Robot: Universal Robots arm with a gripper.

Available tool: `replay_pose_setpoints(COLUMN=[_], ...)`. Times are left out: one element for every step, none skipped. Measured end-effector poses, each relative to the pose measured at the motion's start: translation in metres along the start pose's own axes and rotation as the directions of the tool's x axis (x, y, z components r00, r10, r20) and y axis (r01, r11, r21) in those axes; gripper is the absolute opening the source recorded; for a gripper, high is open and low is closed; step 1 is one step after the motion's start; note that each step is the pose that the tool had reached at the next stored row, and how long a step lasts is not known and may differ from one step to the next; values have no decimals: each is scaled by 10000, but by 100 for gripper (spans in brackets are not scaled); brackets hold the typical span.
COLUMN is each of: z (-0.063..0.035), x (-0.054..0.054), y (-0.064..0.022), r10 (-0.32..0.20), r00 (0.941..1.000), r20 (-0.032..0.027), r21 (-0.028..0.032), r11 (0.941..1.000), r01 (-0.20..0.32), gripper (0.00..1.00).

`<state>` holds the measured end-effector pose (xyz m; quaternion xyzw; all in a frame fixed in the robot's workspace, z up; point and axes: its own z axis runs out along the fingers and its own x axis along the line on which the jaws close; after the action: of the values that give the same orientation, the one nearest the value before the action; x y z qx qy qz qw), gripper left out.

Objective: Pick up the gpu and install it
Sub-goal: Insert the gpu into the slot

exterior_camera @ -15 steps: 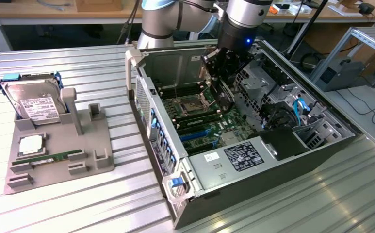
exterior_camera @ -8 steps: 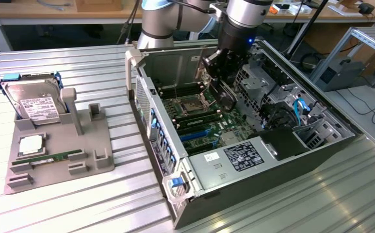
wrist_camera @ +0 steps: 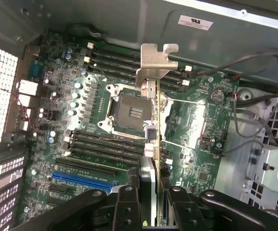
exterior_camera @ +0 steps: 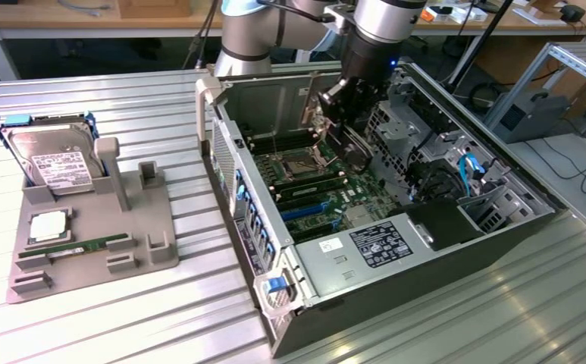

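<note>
The gpu card [wrist_camera: 153, 120] is seen edge-on, so its flat side is hidden. The gripper [wrist_camera: 152, 195] pinches it between narrow jaws. The card seems to hang just above the green board [wrist_camera: 81, 110] inside the computer case [exterior_camera: 272, 303].

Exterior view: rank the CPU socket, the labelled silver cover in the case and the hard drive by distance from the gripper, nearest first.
1. CPU socket, on the motherboard beneath the gripper holding the gpu.
2. Labelled silver cover, at the case's near end.
3. Hard drive, in the grey holder on the exterior view's left.
</note>
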<state>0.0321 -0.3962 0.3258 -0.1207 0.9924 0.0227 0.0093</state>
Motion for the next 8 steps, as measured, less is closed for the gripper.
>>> replay_pose_setpoints(z=[0,0,0,0,0,0,0,0], x=[0,0,0,0,0,0,0,0], y=[0,0,0,0,0,0,0,0], r10=[-83,-200,-381,-452,-529,-597,-661,-750], r00=[10000,9998,9993,9990,9986,9982,9978,9972], r20=[-4,-9,-16,-19,-22,-25,-28,-31], r21=[-2,-5,-10,-11,-13,-15,-17,-20], r11=[10000,9998,9993,9990,9986,9982,9978,9972], r01=[83,200,381,452,529,597,661,750], gripper=[27,27,27,27,27,27,27,27])
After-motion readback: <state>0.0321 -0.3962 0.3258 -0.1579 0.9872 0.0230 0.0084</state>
